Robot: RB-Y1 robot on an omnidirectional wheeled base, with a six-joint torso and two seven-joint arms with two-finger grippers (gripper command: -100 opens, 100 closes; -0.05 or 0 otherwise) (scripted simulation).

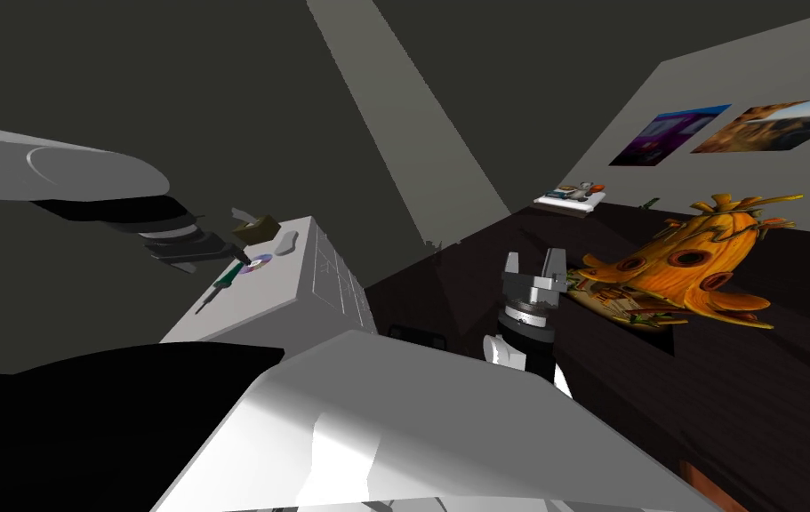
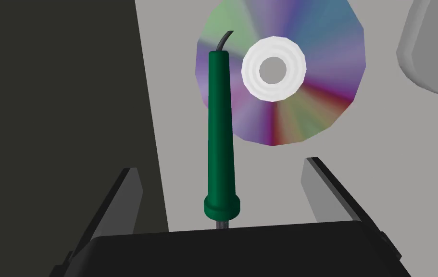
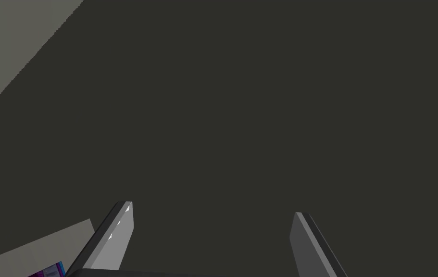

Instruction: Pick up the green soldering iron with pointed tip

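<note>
The green soldering iron lies on a white cabinet top, its cord end resting over a rainbow disc. My left gripper hovers over it, open, with the handle lying between the two fingers and touching neither. The metal tip end is hidden under the gripper's body. In the head view the iron sits near the left edge of the cabinet top, just under my left gripper. My right gripper stands open, held up in front of me, empty.
A grey rounded object and a small brown box lie beyond the disc. The cabinet's edge runs close beside the iron. An orange pumpkin house stands on a dark table to the right.
</note>
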